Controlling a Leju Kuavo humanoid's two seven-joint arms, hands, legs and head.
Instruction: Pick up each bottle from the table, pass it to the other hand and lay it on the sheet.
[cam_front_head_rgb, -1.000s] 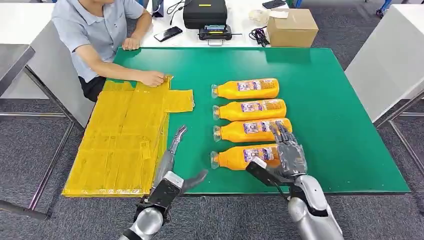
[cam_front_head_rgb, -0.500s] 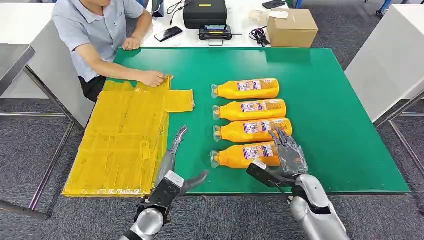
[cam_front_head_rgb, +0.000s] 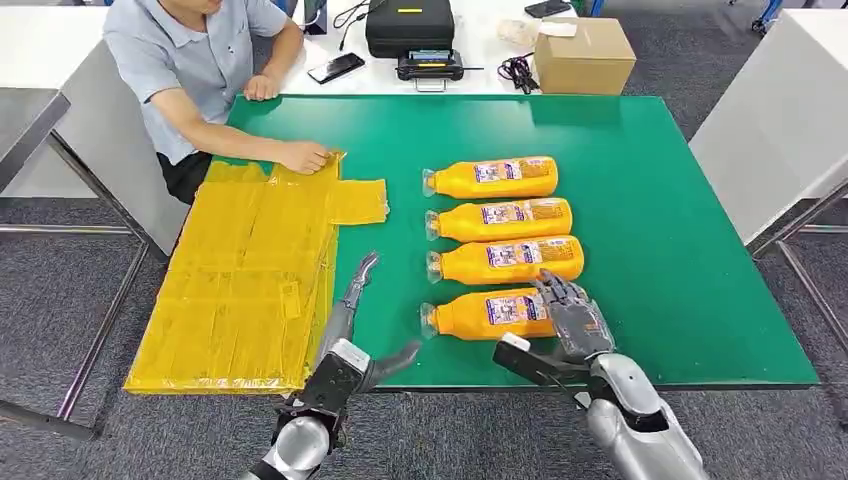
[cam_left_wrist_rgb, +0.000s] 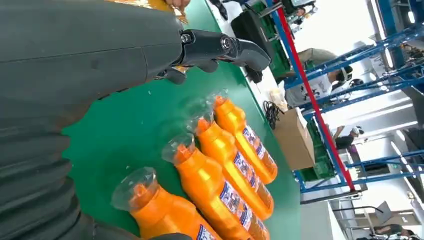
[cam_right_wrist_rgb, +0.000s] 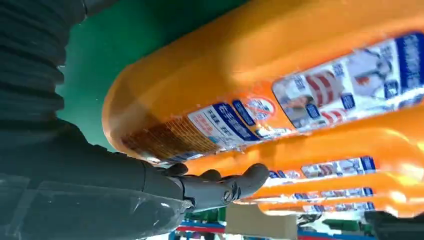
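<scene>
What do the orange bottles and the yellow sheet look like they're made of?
The bottles look like glossy plastic: highlights run along their smooth orange bodies, with printed paper or film labels and clear wrap over the caps. The yellow sheet seems thin translucent plastic film, shiny and creased, though it could be taped bags.

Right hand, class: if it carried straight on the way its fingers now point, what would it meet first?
Probably the nearest bottle: the right hand sits at its base end, fingers over it. Whether they already touch is unclear.

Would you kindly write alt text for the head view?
The robot's right hand reaches over the nearest of four orange plastic bottles lying on a green table; its left hand hovers open beside a yellow sheet.
</scene>
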